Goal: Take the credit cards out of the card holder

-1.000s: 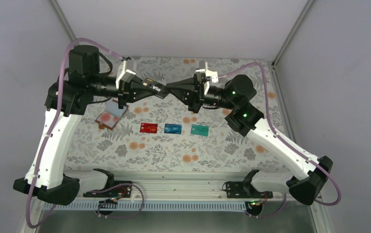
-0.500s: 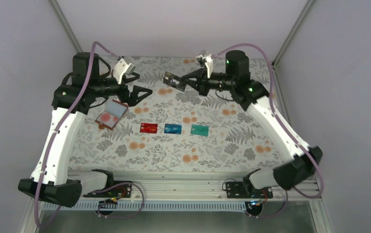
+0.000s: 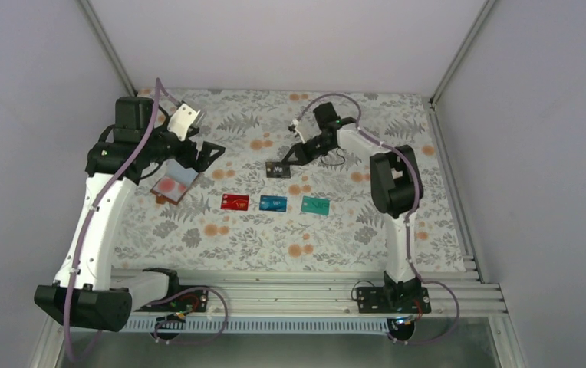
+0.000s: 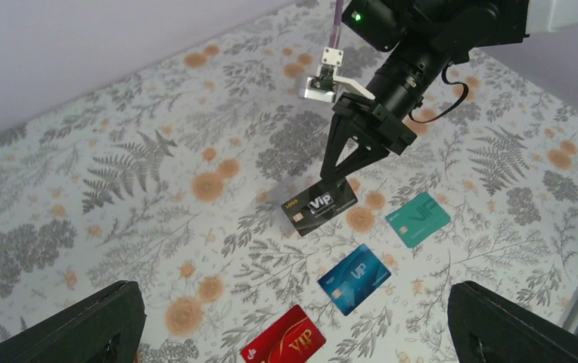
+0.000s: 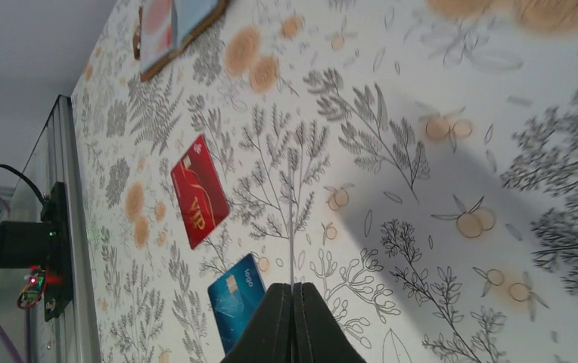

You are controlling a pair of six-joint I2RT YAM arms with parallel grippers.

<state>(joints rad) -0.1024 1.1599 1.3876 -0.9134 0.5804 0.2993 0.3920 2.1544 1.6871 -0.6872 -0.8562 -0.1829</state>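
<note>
Clearly the black card (image 4: 320, 206) is the one in hand. The right pincer (image 4: 337, 181) is closed on its far edge, with the two tips meeting on the thin plastic. The card hangs low over the bench (image 3: 351, 230), off to the right of the card holder (image 3: 186, 175) in the overhead view and roughly level with it. The right wrist view shows the card edge-on as a fine line running out from the closed tips. An edge pinch like this suits a flat card, which gives nothing else to hold. Whether its lower edge touches the bench I cannot tell.

Also right of the card holder, but a little nearer the arm bases, three cards lie flat in a row. The red card (image 3: 235, 202) is closest to the holder, then the blue card (image 3: 273, 203), then the teal card (image 3: 315, 205). They are spaced apart, none overlapping, and that reads as deliberate sorting. The black card seems bound for a spot near this row.

The card holder lies open and face up, with no card to be seen in its pocket, so the task looks mostly done, with just the black card left to lay down.

The left pincer (image 3: 212, 153) hovers just beside the holder's far right corner with its jaws spread wide and empty. I judge it has backed off after handing the black card to the right pincer.
</note>
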